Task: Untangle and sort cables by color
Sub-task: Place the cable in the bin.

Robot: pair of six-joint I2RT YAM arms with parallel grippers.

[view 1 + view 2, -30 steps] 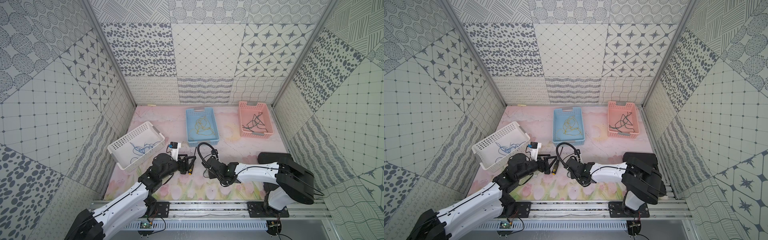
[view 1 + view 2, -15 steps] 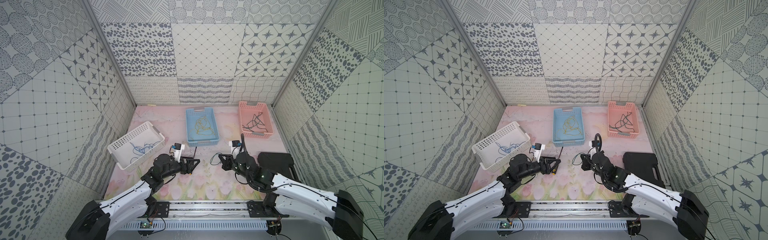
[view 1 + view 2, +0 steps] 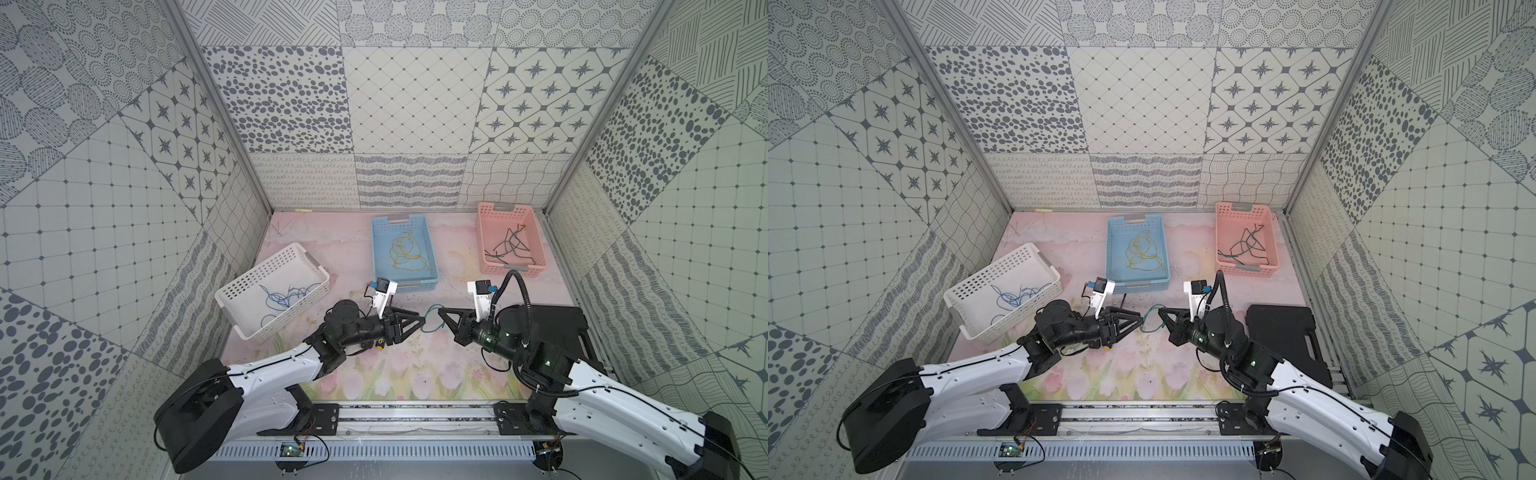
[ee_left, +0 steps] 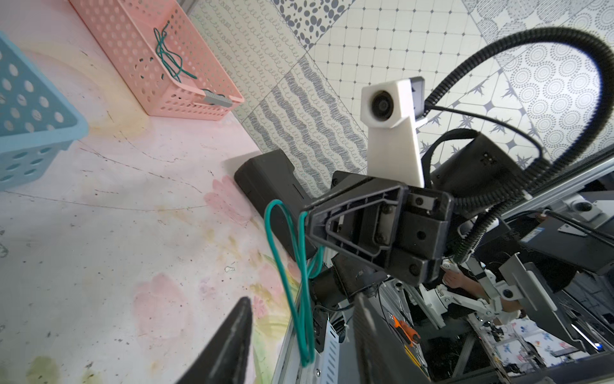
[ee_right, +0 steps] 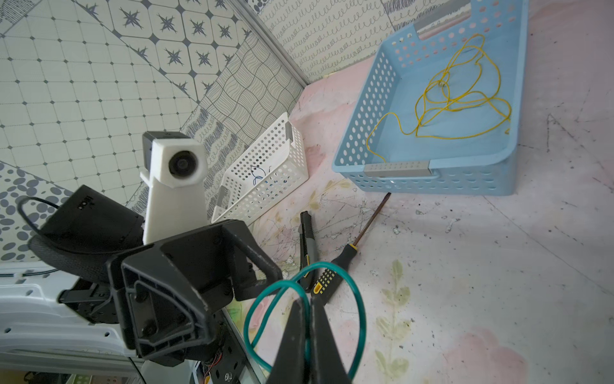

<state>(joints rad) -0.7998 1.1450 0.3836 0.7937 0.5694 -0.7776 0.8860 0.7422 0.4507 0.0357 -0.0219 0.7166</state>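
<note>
Holey white basket [image 3: 291, 322]: blue cables [image 3: 282, 297]; blue basket [image 3: 376, 249]: yellow cables [image 3: 405, 254]; pink basket [image 3: 482, 239]: dark cables [image 3: 509, 246]; right gripper [image 3: 441, 311] pinches green cable [image 5: 362, 319], left gripper [image 3: 422, 320] spread.

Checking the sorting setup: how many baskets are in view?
3. In both top views: a white basket at the left, set askew; a blue basket at the back middle; a pink basket at the back right. None seems hidden.

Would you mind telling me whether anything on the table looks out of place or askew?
Yes: a screwdriver and a second dark hand tool lie on the mat near the blue basket, though neither is a cable. The white basket sits at an angle, unlike the squarely placed pink basket.
</note>
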